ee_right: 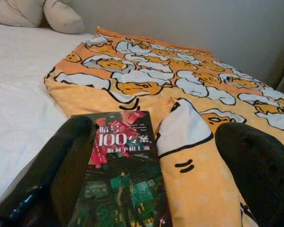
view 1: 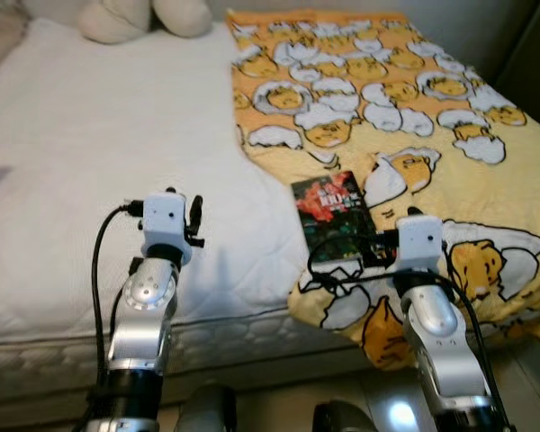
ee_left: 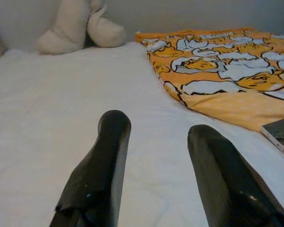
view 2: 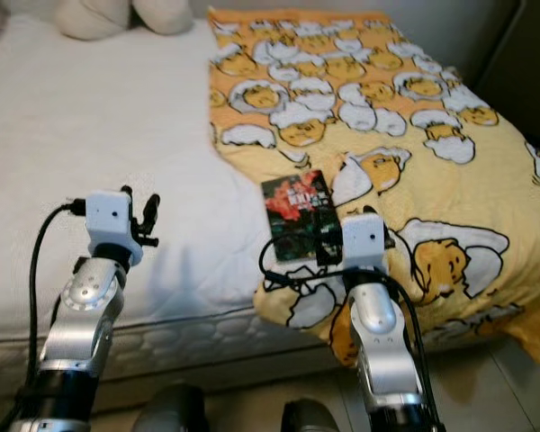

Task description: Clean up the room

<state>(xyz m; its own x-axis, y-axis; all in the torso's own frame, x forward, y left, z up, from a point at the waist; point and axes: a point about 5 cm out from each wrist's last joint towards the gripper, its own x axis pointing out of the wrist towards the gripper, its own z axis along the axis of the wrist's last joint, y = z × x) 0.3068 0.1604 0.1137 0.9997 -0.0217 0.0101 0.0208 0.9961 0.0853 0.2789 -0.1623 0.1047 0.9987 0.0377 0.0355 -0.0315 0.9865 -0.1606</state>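
While the book's still lying on the bed, this cleanup looks like it's barely started.

Both arms are up over the near edge of the bed (view 1: 90, 135), and neither claw is holding anything. The right gripper (ee_right: 156, 156) has its fingers spread wide, with the dark-covered book (view 1: 331, 211) right in front of it, lying on the edge of the yellow blanket (view 1: 414, 99) where that meets the white sheet. The left gripper (ee_left: 156, 165) is open too, hovering over bare sheet, well apart from the book. Pillows (view 1: 144, 16) sit up at the head of the bed. My guess: grabbing the book comes next, then putting it away somewhere.
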